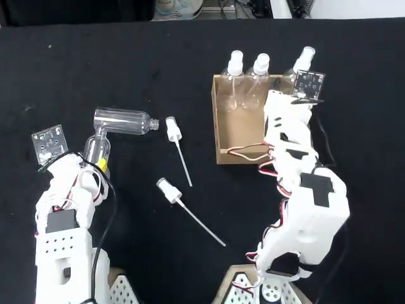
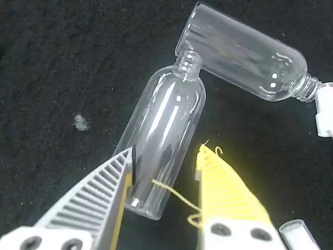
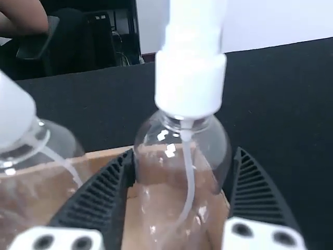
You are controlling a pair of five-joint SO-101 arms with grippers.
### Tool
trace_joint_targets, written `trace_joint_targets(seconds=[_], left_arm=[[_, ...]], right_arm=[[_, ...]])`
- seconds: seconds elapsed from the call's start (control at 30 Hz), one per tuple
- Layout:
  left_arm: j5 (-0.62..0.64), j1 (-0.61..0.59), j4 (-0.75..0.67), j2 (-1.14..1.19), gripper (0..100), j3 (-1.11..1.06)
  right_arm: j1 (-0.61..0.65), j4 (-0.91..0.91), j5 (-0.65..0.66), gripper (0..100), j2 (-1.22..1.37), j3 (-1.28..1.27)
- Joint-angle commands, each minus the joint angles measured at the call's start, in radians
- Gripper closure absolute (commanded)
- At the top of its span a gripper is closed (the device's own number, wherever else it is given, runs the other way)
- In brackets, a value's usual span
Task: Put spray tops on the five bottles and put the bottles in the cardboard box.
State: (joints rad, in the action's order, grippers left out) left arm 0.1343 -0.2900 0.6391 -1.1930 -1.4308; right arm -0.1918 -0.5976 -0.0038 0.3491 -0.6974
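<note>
High view: brown cardboard box, upper right, holds two white-topped clear plastic bottles. The right gripper is open around a third topped bottle. The left gripper gapes around one uncapped clear bottle of two. Two white spray tops lie unfitted.

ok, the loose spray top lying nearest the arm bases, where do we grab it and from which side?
Grip the spray top by its white head. Come straight down from above, with the fingers closing across the head, square to the dip tube. It lies flat, and the head is the only bulky part. The tube is long and thin and would likely slip or bend.
</note>
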Motion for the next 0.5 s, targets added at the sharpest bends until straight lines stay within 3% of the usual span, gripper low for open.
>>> trace_joint_targets(seconds=[0.0, 0.47], left_arm=[[0.006, -0.004, -0.055, -0.012, 81, 0.005], [0.008, -0.004, -0.054, -0.012, 81, 0.004]], right_arm=[[0.02, 0.018, 0.0, 76.1, -0.108, -0.005], [0.02, 0.11, -0.005, 76.1, -0.119, 0.008]])
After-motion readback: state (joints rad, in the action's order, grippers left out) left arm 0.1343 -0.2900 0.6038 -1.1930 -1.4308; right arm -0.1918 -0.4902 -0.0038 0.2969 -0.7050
